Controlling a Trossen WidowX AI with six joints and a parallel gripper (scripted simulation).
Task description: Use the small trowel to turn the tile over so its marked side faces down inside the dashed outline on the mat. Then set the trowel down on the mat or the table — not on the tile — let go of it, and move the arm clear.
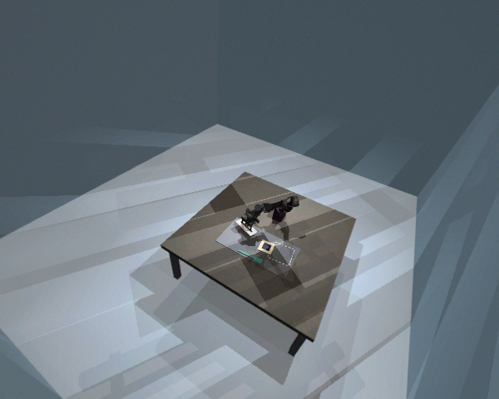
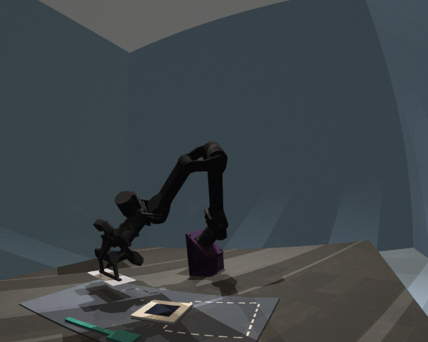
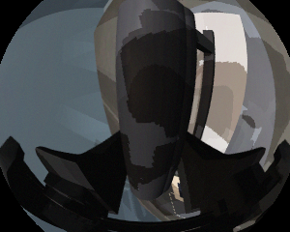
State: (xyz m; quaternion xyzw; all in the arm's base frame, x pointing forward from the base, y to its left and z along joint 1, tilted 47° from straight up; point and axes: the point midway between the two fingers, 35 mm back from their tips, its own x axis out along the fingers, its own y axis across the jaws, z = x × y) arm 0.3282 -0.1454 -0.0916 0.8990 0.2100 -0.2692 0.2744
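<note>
The small trowel point(image 1: 251, 233) point(image 2: 125, 279) point(image 3: 227, 43) has a pale rectangular blade and a thick dark handle on a black bracket. My gripper point(image 1: 249, 220) point(image 2: 113, 250) point(image 3: 153, 128) is shut on the handle. The blade hangs a little above the far-left part of the mat point(image 1: 229, 238) point(image 2: 52, 300), with a shadow below it. The cream tile point(image 1: 260, 250) point(image 2: 140, 313) lies flat on the mat, its dark square mark facing up. It overlaps the left end of the dashed outline point(image 2: 258, 304). The handle hides much of the wrist view.
A teal flat-bladed tool point(image 1: 257, 259) point(image 2: 123, 335) lies along the mat's near edge, in front of the tile. The arm's purple base point(image 1: 279, 214) point(image 2: 205, 259) stands on the table point(image 1: 284, 309) point(image 2: 336, 283) behind the mat.
</note>
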